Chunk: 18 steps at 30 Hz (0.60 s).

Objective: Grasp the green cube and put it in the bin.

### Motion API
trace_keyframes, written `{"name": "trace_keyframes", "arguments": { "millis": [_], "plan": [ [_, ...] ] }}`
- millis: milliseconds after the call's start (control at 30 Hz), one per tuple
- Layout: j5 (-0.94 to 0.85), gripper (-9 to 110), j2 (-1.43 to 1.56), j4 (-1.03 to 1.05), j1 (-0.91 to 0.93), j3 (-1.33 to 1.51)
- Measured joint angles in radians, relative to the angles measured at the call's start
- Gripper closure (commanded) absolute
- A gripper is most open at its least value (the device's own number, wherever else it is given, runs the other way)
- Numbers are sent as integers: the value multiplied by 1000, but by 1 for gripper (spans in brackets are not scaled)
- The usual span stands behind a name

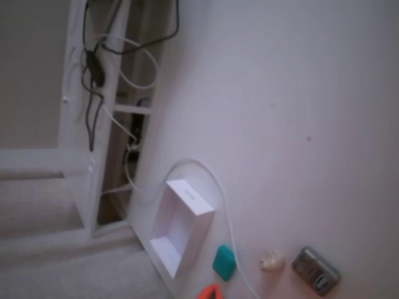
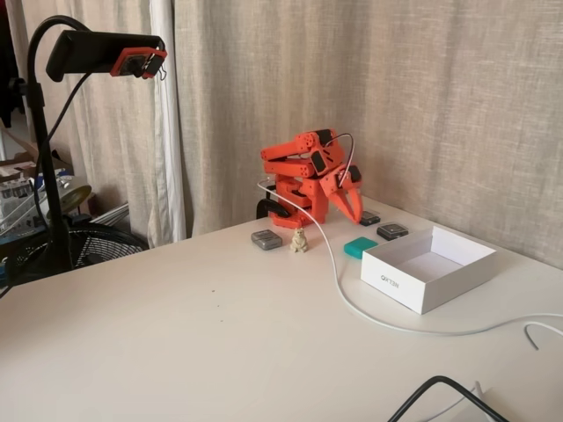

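The green cube (image 2: 360,247) was seen lying on the bench (image 2: 176,334), just beside the bin (image 2: 428,268) and apart from it, on the side nearer the folded orange arm (image 2: 303,171). The fingers (image 2: 349,200) were held pointing down beside the cube without touching it; nothing was gripped, and how far they were parted could not be told. A white cable (image 2: 352,303) was laid past the bin.

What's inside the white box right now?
Nothing visible: the bin shows a bare white floor in both fixed views, with the green cube outside it. The near wall hides a floor strip.
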Motion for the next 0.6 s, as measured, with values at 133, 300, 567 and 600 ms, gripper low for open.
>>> {"name": "trace_keyframes", "arguments": {
  "millis": [133, 300, 567, 600],
  "plan": [
    [-17, 101, -230, -81, 0, -109],
    [-11, 84, -505, -69, -58, -442],
    [-5, 71, -916, 166, -169, -1149],
    [-5, 72, -962, 207, -183, -1249]
  ]
}}
